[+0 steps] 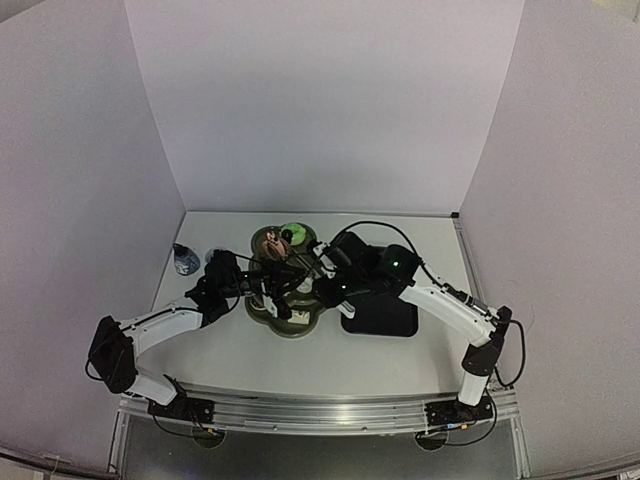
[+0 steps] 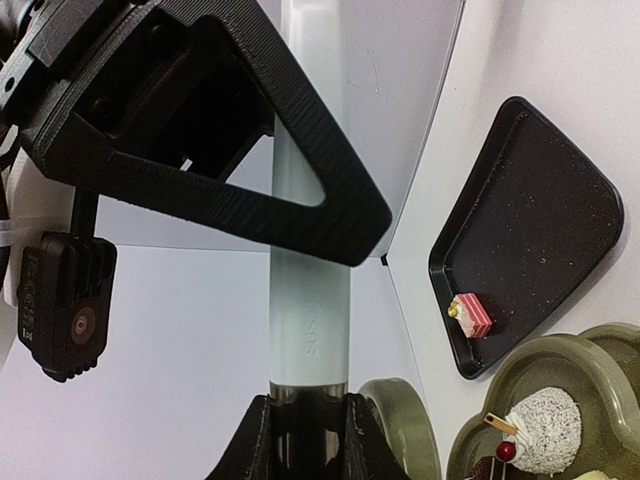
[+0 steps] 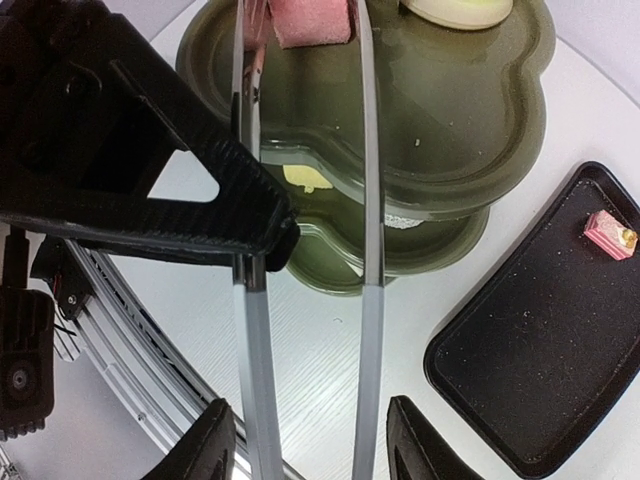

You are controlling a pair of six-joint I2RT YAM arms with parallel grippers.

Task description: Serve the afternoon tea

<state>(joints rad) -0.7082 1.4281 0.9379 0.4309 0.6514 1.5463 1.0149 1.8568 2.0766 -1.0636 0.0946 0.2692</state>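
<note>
The olive-green stand (image 1: 288, 318) rises mid-table, with cakes on its tiers. My left gripper (image 2: 310, 440) is shut on the metal tongs (image 2: 310, 300). The tongs' two arms (image 3: 365, 250) run between the fingers of my right gripper (image 3: 312, 445), which stands open with a slight gap on each side. Their tips flank a pink cake (image 3: 310, 18) resting on the top tier (image 3: 450, 110). Another pink cake (image 3: 610, 233) lies on the black tray (image 3: 540, 380). A white speckled cake (image 2: 545, 430) sits on a lower tier. Two bluish cups (image 1: 186, 261) stand at the far left.
The black tray (image 1: 380, 318) lies just right of the stand, under the right arm. Both grippers (image 1: 258, 285) (image 1: 318, 278) crowd over the stand from either side. White walls close in the table on three sides.
</note>
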